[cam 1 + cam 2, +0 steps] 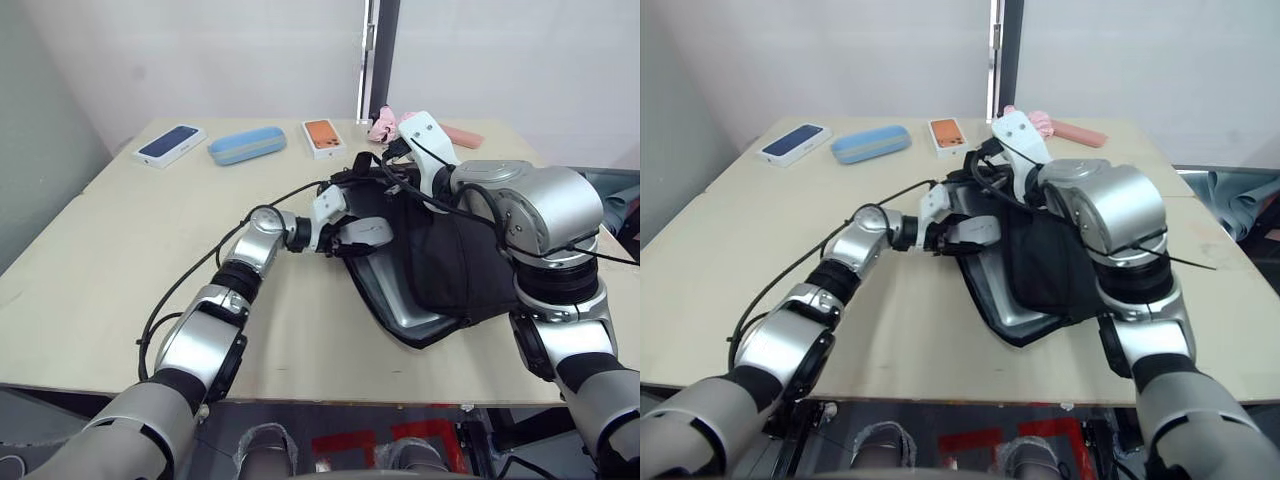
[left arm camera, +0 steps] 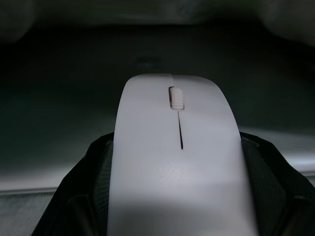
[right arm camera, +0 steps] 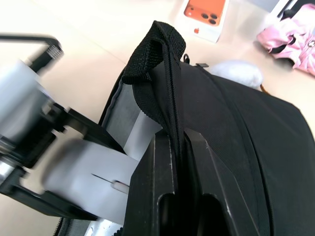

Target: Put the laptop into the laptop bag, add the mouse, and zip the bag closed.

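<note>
The black laptop bag (image 1: 465,262) lies on the table with its near-left edge open. The silver-grey laptop (image 1: 402,303) sits inside it, one corner showing at the open edge. My right gripper (image 3: 179,150) is shut on the bag's upper flap just below a strap handle (image 3: 156,48) and holds that flap raised. My left gripper (image 1: 352,236) is shut on the white mouse (image 2: 177,162), its fingers (image 2: 81,196) on either side. The mouse (image 1: 364,231) is at the mouth of the bag, above the laptop's lid (image 3: 123,110).
Along the table's far edge lie a blue phone box (image 1: 170,144), a light blue case (image 1: 246,144), an orange phone box (image 1: 323,137) and a pink bundle (image 1: 383,122). A puffy white lump (image 3: 236,73) rests just beyond the bag. Bare tabletop (image 1: 120,250) stretches to the left.
</note>
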Controlling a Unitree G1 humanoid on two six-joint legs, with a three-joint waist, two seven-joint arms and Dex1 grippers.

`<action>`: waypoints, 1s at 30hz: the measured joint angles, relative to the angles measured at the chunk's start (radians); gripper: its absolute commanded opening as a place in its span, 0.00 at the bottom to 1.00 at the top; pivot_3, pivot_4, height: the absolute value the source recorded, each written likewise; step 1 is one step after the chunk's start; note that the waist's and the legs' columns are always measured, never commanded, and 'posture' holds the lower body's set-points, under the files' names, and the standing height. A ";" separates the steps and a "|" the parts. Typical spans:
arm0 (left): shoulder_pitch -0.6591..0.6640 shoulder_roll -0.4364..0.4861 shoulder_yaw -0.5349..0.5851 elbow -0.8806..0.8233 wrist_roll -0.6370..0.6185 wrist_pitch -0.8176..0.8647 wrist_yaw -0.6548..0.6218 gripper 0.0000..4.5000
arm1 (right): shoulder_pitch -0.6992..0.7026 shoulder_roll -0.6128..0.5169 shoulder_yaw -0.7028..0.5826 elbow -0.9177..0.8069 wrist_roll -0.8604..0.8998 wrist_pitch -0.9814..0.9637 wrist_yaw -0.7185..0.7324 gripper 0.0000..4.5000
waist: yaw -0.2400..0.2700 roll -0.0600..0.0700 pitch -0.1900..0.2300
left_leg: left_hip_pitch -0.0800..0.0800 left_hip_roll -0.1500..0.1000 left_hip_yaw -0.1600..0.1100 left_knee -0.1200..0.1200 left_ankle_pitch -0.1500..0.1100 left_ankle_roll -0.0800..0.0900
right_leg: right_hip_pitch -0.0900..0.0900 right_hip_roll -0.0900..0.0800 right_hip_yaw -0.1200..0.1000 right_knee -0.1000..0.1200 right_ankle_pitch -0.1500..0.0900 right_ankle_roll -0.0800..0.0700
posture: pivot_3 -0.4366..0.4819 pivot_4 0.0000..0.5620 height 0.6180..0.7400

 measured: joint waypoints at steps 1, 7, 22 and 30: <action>-0.006 -0.015 0.001 0.028 0.007 -0.018 0.011 0.63 | 0.000 0.002 -0.002 -0.002 0.000 0.000 -0.002 0.01 | 0.001 0.000 0.000 | 0.000 0.000 0.000 0.000 0.000 0.000 | 0.000 0.000 0.000 0.000 0.000 0.000 | 0.48 0.27 1.00; -0.072 -0.076 0.030 0.165 0.021 -0.097 0.084 0.63 | 0.000 0.007 -0.004 -0.003 0.000 0.001 -0.014 0.01 | 0.005 0.000 0.000 | 0.000 0.000 0.000 0.000 0.000 0.000 | 0.000 0.000 0.000 0.000 0.000 0.000 | 0.48 0.27 1.00; -0.141 -0.177 0.076 0.291 0.060 -0.145 0.194 0.63 | 0.003 0.031 -0.008 -0.005 0.014 0.001 -0.044 0.01 | 0.006 0.000 0.000 | 0.000 0.000 0.000 0.000 0.000 0.000 | 0.000 0.000 0.001 0.000 0.001 0.001 | 0.48 0.27 1.00; -0.141 -0.175 0.100 0.297 0.061 -0.126 0.185 0.99 | 0.005 0.031 -0.013 -0.005 0.018 0.001 -0.056 0.00 | 0.007 0.000 0.000 | 0.000 0.000 0.000 0.000 0.000 0.000 | 0.000 0.000 0.001 0.000 0.001 0.001 | 0.48 0.27 1.00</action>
